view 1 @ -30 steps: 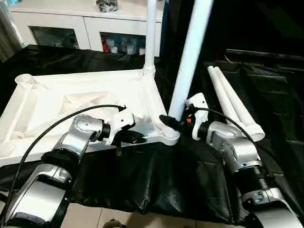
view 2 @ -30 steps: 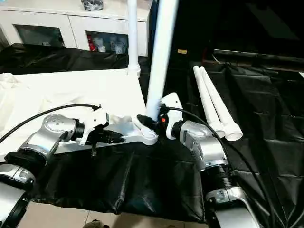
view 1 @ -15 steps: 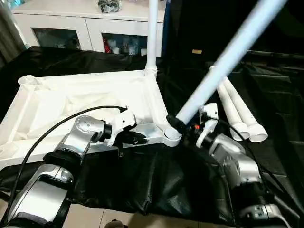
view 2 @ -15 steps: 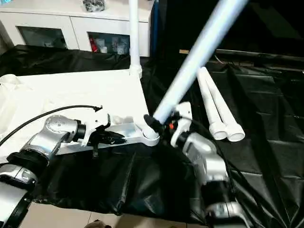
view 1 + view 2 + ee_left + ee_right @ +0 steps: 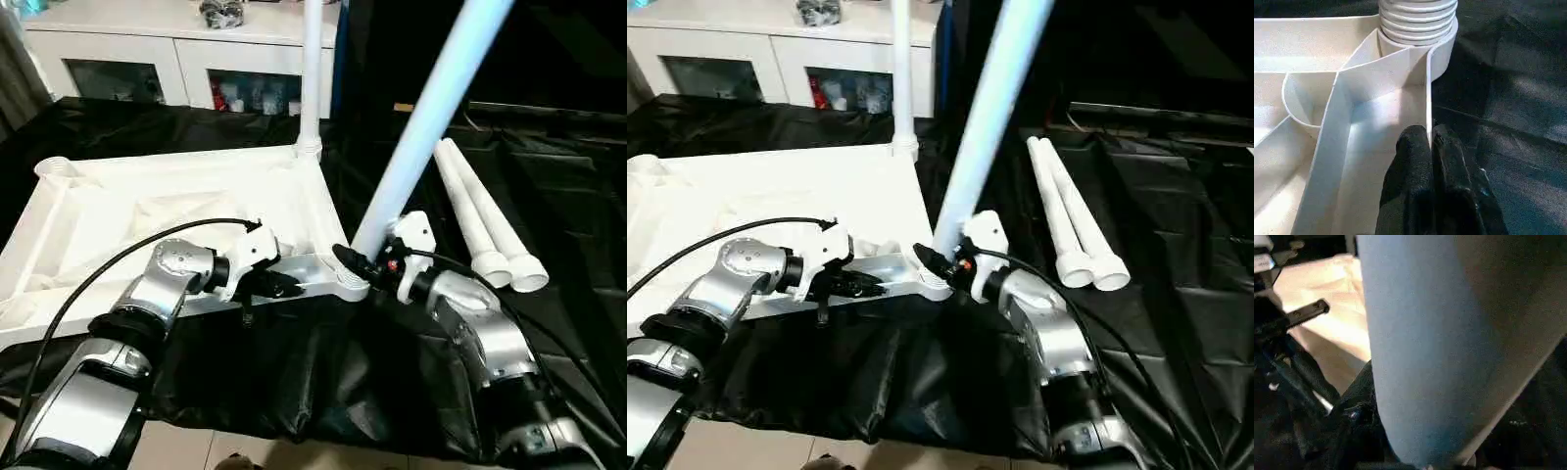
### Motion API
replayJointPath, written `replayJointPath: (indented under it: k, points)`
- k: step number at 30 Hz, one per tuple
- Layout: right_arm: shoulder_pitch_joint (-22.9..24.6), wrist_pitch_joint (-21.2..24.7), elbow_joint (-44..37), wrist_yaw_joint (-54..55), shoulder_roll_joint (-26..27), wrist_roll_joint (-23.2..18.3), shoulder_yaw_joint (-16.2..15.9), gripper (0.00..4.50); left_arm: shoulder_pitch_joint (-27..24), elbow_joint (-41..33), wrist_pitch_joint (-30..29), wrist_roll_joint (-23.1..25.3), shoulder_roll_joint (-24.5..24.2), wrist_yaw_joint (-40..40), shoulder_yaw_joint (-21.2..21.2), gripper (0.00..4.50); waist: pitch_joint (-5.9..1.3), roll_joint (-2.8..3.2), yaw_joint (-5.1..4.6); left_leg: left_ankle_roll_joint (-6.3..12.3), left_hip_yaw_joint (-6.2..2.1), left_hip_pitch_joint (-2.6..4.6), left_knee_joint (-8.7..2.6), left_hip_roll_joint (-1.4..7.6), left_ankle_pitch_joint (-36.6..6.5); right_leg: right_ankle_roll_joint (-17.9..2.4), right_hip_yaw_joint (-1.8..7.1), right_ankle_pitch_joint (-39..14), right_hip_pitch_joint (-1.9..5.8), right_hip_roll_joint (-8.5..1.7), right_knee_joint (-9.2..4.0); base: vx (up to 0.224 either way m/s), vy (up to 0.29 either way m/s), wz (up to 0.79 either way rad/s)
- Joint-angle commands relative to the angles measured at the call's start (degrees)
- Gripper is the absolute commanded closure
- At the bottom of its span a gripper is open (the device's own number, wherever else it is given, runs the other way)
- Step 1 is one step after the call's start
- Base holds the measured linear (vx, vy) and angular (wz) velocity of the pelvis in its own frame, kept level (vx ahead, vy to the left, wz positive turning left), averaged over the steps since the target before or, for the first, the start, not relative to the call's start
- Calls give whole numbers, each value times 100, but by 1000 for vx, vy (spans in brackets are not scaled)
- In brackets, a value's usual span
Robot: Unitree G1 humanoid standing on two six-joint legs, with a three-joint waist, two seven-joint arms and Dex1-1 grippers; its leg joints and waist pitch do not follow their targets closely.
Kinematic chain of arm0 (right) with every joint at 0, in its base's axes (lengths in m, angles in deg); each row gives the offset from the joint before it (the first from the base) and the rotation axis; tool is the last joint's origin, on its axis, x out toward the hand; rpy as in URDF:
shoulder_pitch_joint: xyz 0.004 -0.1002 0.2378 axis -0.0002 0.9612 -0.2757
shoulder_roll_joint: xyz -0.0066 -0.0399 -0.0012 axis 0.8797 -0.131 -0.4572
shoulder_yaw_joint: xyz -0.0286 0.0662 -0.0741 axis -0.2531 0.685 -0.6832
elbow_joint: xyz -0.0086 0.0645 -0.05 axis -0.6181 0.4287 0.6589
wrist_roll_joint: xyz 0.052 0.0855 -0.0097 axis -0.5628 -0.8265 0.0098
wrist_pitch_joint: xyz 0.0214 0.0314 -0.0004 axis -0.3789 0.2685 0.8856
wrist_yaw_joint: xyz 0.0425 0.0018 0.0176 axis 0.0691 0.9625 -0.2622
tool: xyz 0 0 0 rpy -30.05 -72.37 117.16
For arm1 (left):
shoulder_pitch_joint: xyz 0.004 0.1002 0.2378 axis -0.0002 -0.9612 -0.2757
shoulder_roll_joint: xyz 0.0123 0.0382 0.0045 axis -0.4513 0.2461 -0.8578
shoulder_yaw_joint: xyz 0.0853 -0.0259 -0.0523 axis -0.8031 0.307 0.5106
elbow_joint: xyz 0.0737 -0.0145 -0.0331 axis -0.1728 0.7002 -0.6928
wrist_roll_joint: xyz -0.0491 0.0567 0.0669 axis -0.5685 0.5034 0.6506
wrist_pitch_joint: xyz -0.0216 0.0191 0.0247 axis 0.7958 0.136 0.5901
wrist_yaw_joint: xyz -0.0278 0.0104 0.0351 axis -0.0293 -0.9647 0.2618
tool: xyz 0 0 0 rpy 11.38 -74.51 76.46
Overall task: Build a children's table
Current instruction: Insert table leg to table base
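Note:
The white tabletop (image 5: 147, 211) lies upside down on black cloth, ribs facing up. One white leg (image 5: 311, 78) stands upright in its far right corner socket. My right gripper (image 5: 361, 257) is shut on the lower end of a second leg (image 5: 426, 122), which leans up and to the right from the near right corner socket (image 5: 350, 286). This leg (image 5: 1420, 347) looms close in the right wrist view. My left gripper (image 5: 284, 287) is shut on the tabletop's near rim, and its black fingers (image 5: 1415, 161) pinch the thin rim wall just short of the ribbed socket (image 5: 1418, 19).
Two spare white legs (image 5: 480, 220) lie side by side on the black cloth (image 5: 294, 372) to the right. A white glass-door cabinet (image 5: 176, 54) stands behind the tabletop. Pale floor tiles (image 5: 196, 446) show at the cloth's near edge.
The leg in my right gripper stood nearly upright, swung far over to the right, and has now come partway back. The right forearm shifted with it. My left gripper kept its hold.

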Motion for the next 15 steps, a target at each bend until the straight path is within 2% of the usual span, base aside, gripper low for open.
replayJointPath:
  k: [1, 2, 3, 4, 5, 6, 7, 8, 9, 14, 15]
  points:
    - [68, 244, 550, -245, -58, 266, -360, 259, 67, -213, 113, -23, 19, -84, 75, 450, -384, 32, -31, -1, -11, 64, -439, 66, -1515, -968, 307, -1832, 292, -384, -523, 0, 0, 0]
    - [33, 223, 615, -280, -65, 285, -372, 259, 61, -228, 112, -23, 10, -103, 68, 450, -376, 39, -36, 5, -10, 57, -444, 66, -1522, -957, 308, -1860, 293, -381, -535, 0, 0, 0]
    - [-14, 240, 686, -374, -71, 266, -380, 259, 44, -269, 108, -30, -10, -151, 59, 450, -384, 22, -28, 15, -5, 77, -436, 73, -1512, -956, 315, -1844, 281, -388, -533, 0, 0, 0]
    - [-76, 216, 786, -438, -77, 271, -390, 259, 28, -305, 109, -35, -33, -217, 43, 450, -386, 8, -36, 24, -8, 53, -445, 78, -1468, -961, 315, -1767, 299, -385, -524, 0, 0, 0]
    - [-121, 189, 857, -483, -85, 281, -403, 259, 8, -347, 106, -39, -56, -275, 28, 450, -392, -3, -40, 24, -9, 59, -449, 83, -1466, -984, 313, -1700, 296, -382, -515, 0, 0, 0]
    - [-141, 181, 885, -513, -90, 287, -414, 259, -4, -374, 103, -40, -72, -308, 17, 450, -399, 7, -39, 18, -13, 62, -446, 88, -1456, -1007, 313, -1651, 296, -388, -499, 0, 0, 0]
    - [-188, 115, 945, -631, -104, 295, -452, 259, -36, -446, 109, -35, -114, -386, -13, 450, -397, -25, -48, 32, -2, 58, -449, 88, -1420, -1017, 317, -1560, 298, -377, -500, 0, 0, 0]
    - [-200, 105, 958, -685, -105, 284, -458, 259, -43, -463, 109, -40, -124, -419, -19, 450, -409, -17, -43, 30, -10, 55, -444, 90, -1393, -1039, 316, -1507, 307, -391, -474, 0, 0, 0]
    - [-213, 109, 945, -845, -112, 239, -478, 259, -59, -524, 98, -61, -160, -519, -32, 450, -404, -33, -50, 59, 2, 50, -443, 84, -1357, -1052, 318, -1455, 309, -380, -484, 0, 0, 0]
    - [-137, 35, 795, -1473, -249, 83, -589, 259, -54, -643, 140, -107, -252, -840, -77, 450, -405, -40, -22, 119, 14, 63, -445, 96, -1306, -1065, 323, -1416, 309, -380, -474, 0, 0, 0]
    - [-85, -10, 720, -1709, -317, 34, -641, 259, -47, -671, 178, -112, -288, -981, -109, 450, -401, -57, -24, 127, 19, 59, -445, 94, -1311, -1064, 321, -1429, 306, -377, -480, 0, 0, 0]
